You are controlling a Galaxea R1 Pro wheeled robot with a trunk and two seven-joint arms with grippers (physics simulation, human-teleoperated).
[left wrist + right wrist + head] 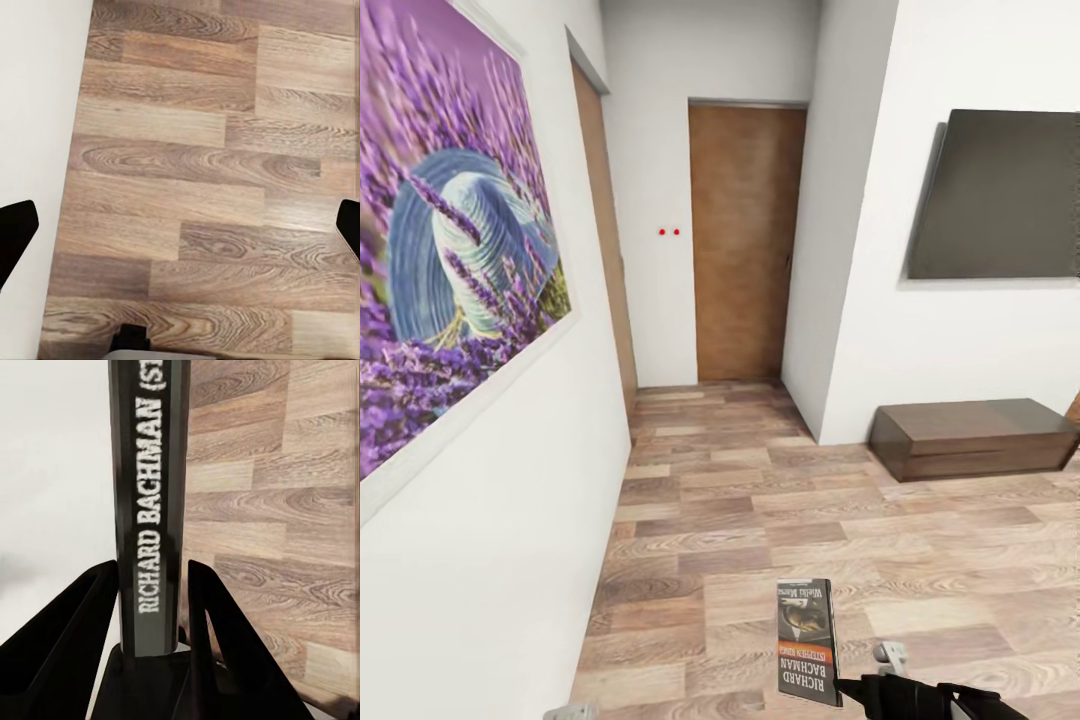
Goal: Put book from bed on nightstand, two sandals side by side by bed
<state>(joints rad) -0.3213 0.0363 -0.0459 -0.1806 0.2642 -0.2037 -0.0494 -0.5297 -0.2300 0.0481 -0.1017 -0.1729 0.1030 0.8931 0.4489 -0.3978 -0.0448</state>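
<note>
Wood-plank floor (pixel 780 510) runs to a brown door (pixel 745 240) at 12 o'clock; wall screen (pixel 1000 195) and long low cabinet (pixel 970 435) at 2 o'clock. Right gripper (pixel 154 607) fingers clamp the book (pixel 807 640) by its spine, held upright above the floor at 6 o'clock, long axis 12-to-6, lettering inverted. Left gripper (pixel 180 225) fingers spread wide, empty.

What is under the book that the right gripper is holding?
Under the book, held upright in the right gripper, there is only wood-plank floor. The strip of floor directly behind the book's cover is hidden.
</note>
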